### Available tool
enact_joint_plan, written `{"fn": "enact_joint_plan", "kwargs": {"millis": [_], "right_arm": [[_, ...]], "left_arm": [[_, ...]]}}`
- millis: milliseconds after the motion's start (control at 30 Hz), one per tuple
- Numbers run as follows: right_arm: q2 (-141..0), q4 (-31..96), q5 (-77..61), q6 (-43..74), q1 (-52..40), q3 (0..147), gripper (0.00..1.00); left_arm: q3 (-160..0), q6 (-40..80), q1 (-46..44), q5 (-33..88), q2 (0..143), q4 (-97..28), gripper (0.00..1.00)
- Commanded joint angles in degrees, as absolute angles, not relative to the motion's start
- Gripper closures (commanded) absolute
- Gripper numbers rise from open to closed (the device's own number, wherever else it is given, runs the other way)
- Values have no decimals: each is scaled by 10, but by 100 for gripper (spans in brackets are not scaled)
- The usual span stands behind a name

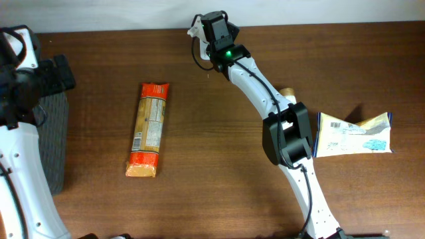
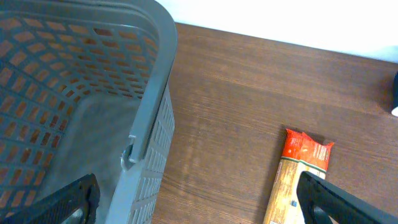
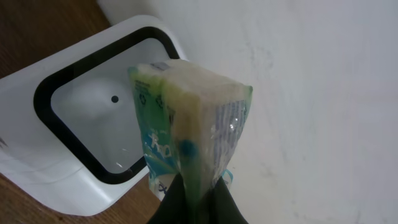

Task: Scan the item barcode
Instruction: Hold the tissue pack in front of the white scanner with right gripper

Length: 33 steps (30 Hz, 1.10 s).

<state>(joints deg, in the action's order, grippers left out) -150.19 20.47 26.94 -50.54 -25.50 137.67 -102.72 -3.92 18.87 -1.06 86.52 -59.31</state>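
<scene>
Right wrist view alone shows the task's thing: a green-and-blue packet (image 3: 186,118), pinched at its lower end by the closed right claw (image 3: 196,194) and held upright just in front of the black-framed window of a white scanner (image 3: 18,137). Overhead, at top centre, the arm hides that packet. The same view shows an orange pasta pack (image 1: 149,129) lying on the counter (image 1: 219,166) and a blue-and-yellow bag (image 1: 352,133) at the right. Left wrist view has the left claw (image 2: 196,199) spread wide and empty over a grey basket (image 2: 155,81) rim. All print is too blurred to read.
</scene>
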Motion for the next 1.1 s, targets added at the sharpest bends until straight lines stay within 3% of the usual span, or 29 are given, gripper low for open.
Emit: {"fn": "enact_joint_plan", "kwargs": {"millis": [0,333,1067], "right_arm": [[-1506,201,276,-509,-259,1378,96],[-1506,199,252,-600,-264,1378,96],[-1506,175,292,-639,-279,1378,96]], "left_arm": [[-1034,-48,190,-13,862,-593,1],[-1034,-48,190,-13,862,-593,1],[-1034,-48,190,-13,862,-593,1]]}}
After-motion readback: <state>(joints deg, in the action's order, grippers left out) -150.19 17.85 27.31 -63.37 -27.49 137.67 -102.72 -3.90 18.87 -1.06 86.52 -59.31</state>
